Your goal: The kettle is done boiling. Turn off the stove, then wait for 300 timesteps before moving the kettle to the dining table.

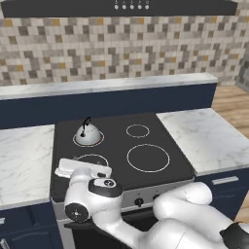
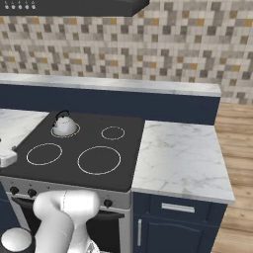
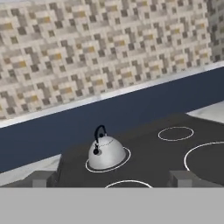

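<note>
- Kettle (image 1: 88, 135) is sitting upright on the back-left burner ring of the stove (image 1: 146, 141), its black arched handle standing above the dome; that is where it was boiling, so it is likely waiting there until the heat is off and the pause is over.
- In the hand view the kettle (image 3: 106, 152) is lying almost centred ahead, between the two finger tips, which suggests the hand is being aimed at it on purpose.
- The end effector (image 3: 109, 178) is hovering low over the front-left part of the cooktop, well short of the kettle, with its fingers (image 3: 181, 177) spread wide and gripping nothing.
- The arm is reaching from below the steel front panel, whose black knobs (image 2: 107, 203) are lining the stove's front edge; I cannot tell from these views whether any knob is turned on or off.
- The marble tabletop (image 2: 180, 158) beside the stove is lying bare on the right.
- The raised navy ledge (image 1: 112, 102) with its marble slab is running behind the stove.
</note>
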Robot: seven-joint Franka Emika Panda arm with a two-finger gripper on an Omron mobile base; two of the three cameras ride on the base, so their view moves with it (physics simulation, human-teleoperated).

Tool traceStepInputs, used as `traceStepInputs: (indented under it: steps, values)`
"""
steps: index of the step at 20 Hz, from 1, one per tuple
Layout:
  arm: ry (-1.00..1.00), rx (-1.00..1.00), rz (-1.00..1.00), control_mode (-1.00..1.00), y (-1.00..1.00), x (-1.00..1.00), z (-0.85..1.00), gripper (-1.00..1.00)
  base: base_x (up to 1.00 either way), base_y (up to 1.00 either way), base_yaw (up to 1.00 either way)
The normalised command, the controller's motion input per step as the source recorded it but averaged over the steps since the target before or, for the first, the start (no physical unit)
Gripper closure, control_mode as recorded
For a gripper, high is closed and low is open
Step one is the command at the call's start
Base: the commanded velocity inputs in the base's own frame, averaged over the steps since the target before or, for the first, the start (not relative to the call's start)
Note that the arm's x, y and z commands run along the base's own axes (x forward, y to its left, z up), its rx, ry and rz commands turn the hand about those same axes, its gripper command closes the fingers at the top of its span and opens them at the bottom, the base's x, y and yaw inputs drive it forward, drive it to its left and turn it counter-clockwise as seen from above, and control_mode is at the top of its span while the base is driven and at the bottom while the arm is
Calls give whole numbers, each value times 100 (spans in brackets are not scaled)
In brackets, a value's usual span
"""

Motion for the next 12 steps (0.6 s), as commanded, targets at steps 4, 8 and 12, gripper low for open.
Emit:
traceStepInputs:
  steps: [4, 8, 12]
  values:
    - [25, 3, -1, -100, 0, 37, 19, -100, 0, 0, 0]
    - [23, 5, 0, -100, -1, 33, 17, -100, 0, 0, 0]
    - [23, 4, 0, -100, -1, 35, 15, -100, 0, 0, 0]
